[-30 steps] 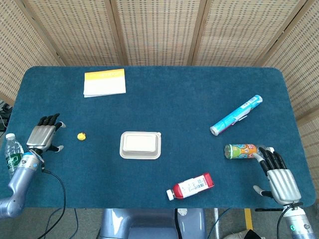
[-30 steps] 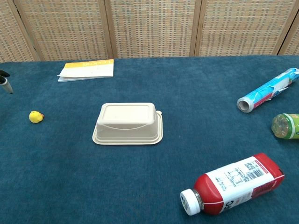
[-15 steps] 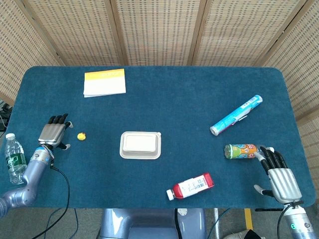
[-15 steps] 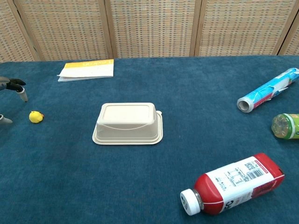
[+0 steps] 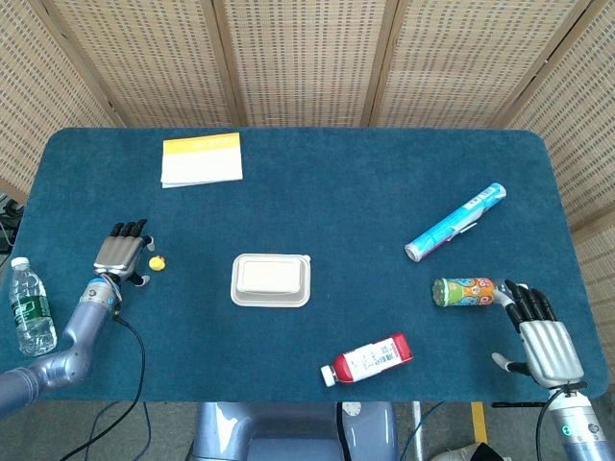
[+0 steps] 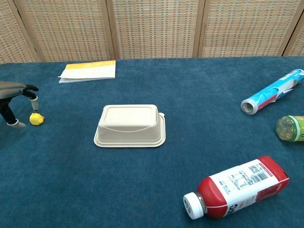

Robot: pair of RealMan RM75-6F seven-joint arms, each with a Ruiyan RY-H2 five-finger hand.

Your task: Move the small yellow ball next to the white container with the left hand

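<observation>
My left hand (image 5: 121, 256) fingers spread, empty, just left of small yellow ball (image 6: 36, 118), well left of white lidded container (image 6: 130, 125). Move right, pinch ball centrally; avoid nudging. Right hand (image 5: 545, 341) idle, open.

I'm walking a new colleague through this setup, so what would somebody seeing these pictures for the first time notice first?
Probably the white container lying upside down in the middle of the blue table. Next, the left hand at the table's left side, fingers spread beside the small yellow ball, not yet holding it. The red bottle lying on its side at the front also stands out.
</observation>
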